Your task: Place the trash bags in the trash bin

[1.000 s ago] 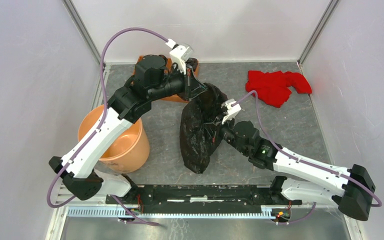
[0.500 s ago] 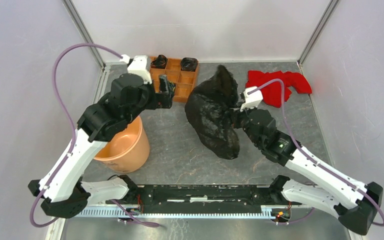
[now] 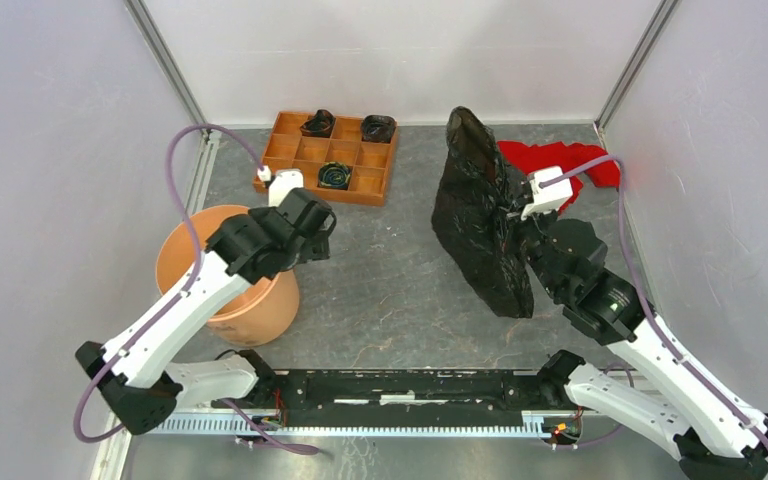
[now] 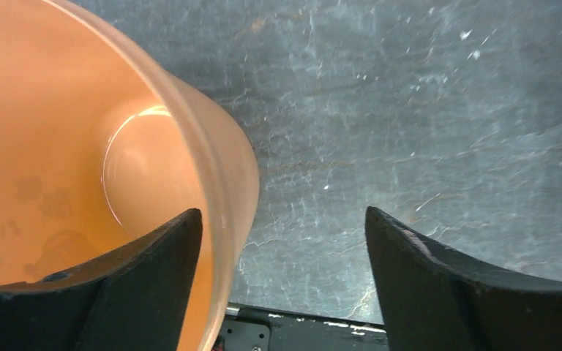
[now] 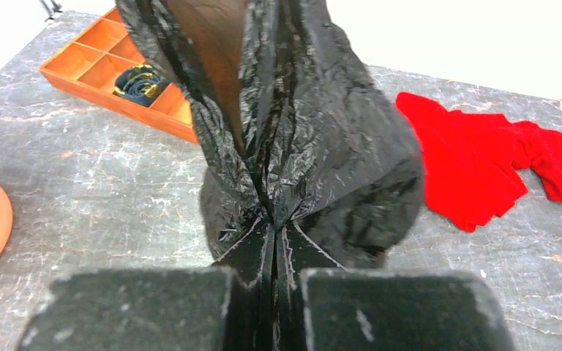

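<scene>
Standing at the left of the grey worktop (image 3: 390, 290), the peach-orange trash bin (image 3: 265, 305) is upright with its mouth open to the top. The left arm (image 3: 180, 310) reaches over its near right side.

From the left wrist, the left pincer (image 4: 282, 219) is spread wide and holds nothing. One finger hangs over the bin's inside and the other over bare worktop. The rolled rim runs between them, closer to the inner finger. Whether that finger touches the bin cannot be told.

Behind the bin, near the back wall, lies an orange-brown wooden tray (image 3: 278, 150) of square compartments. Two of them hold small black bundles (image 3: 335, 175), and a third a rolled navy one with a yellow-green pattern.

Right of centre, well apart from the bin, with bare worktop between, is the black trash bag (image 3: 480, 220). It is drawn up tall and leans slightly, its crinkled film glossy. The right pincer (image 3: 520, 215) sits against its right side.

From the right wrist, the right pincer (image 5: 273, 238) is pressed together on a gathered fold of the bag (image 5: 300, 124). The film fans out away from the tips, with a gap between its folds at the far end. Whether the bag's lower end rests on the worktop cannot be told.

Just behind and right of the bag, a red cloth (image 3: 560, 160) lies crumpled near the back right corner.
</scene>
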You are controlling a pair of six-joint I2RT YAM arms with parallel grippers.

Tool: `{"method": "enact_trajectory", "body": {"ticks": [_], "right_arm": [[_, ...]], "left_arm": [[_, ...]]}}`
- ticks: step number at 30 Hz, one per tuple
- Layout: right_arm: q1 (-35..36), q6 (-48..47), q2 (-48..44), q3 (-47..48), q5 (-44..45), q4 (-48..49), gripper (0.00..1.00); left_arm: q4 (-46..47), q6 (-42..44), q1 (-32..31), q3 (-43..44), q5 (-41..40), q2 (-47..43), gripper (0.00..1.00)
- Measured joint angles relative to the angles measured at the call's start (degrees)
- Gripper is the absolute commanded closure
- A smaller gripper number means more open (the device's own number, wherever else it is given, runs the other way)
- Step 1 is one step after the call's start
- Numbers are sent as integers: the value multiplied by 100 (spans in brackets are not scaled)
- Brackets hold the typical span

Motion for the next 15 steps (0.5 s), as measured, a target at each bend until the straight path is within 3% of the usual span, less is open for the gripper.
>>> {"method": "enact_trajectory", "body": {"ticks": [5, 8, 11, 15], "right_arm": [[0, -17, -210, 0, -160, -103, 99], [0, -44, -225, 33, -192, -205, 99], [0, -120, -173, 251, -208, -376, 99], [0, -236, -153, 739, -234, -468, 99]], "left_arm": [[59, -35, 2, -352, 249, 177, 60], [168, -4, 11, -376, 492, 131, 76], [369, 70, 13, -376, 876, 50, 85], [778, 323, 13, -376, 1685, -66, 88]]}}
